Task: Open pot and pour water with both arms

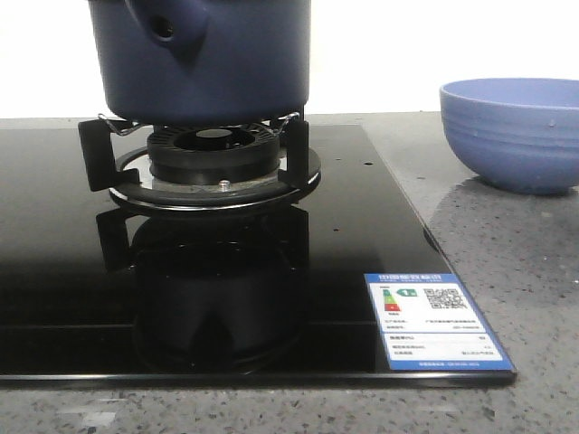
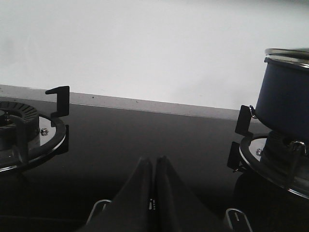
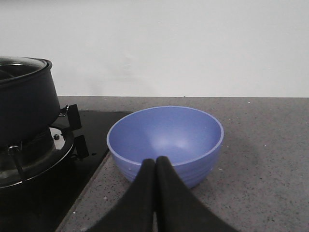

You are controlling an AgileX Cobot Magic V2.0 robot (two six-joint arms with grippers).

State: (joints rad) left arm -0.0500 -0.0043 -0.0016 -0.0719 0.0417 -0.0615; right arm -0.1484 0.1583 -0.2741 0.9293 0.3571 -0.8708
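Note:
The dark navy pot (image 1: 204,59) stands on the gas burner's black grate, its handle stub with a hole facing the front. It also shows in the left wrist view (image 2: 285,99) and in the right wrist view (image 3: 24,104), with a glass lid with a metal rim on top. A lighter blue ribbed bowl (image 1: 516,131) sits on the grey counter to the right, empty in the right wrist view (image 3: 166,140). My left gripper (image 2: 154,159) is shut and empty over the black glass, left of the pot. My right gripper (image 3: 155,160) is shut and empty, just before the bowl.
The black glass hob (image 1: 217,298) carries a blue-and-white energy label (image 1: 434,321) at its front right corner. A second burner with a grate (image 2: 29,130) lies left of the left gripper. The grey speckled counter (image 1: 525,271) surrounds the hob; a white wall stands behind.

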